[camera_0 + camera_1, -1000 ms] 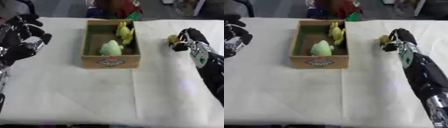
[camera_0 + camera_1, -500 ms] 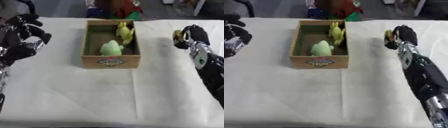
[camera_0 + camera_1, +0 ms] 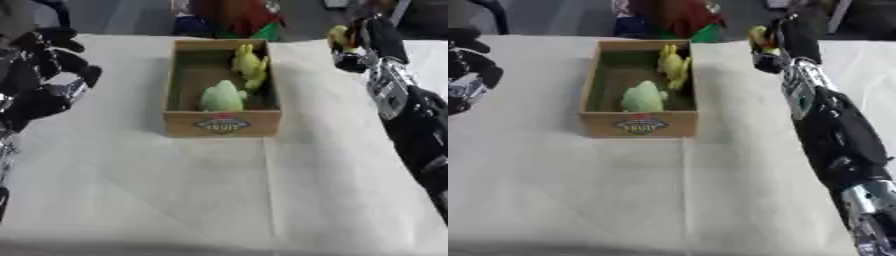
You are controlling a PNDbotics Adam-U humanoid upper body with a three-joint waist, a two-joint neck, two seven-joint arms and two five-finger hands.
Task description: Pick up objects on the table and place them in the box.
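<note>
while the right hand [image 3: 366, 37] is raised at the far right of the table [image 3: 219, 200], its fingers are curled round a small yellow thing [image 3: 339, 35], which shows at the hand's left edge, clear of the cloth as far as can be told. what the yellow thing is cannot be made out. the box [image 3: 222, 123], a shallow cardboard tray with a printed label on its near wall, sits left of that hand, with a strip of bare cloth between them. inside it lie a pale green thing [image 3: 222, 96] toward the near end and a yellow-green thing [image 3: 249, 64] toward the far right corner, the two close together, perhaps touching. the right forearm [image 3: 833, 135] runs from the lower right up to the hand, covering the table's right side. the left hand [image 3: 45, 80] shows at the left edge, well apart from the box, fingers spread and relaxed, holding nothing. beyond the table's far edge, just behind the box, stand some red and green things [image 3: 234, 17], too blurred to name. a white cloth with faint creases covers the table.
</note>
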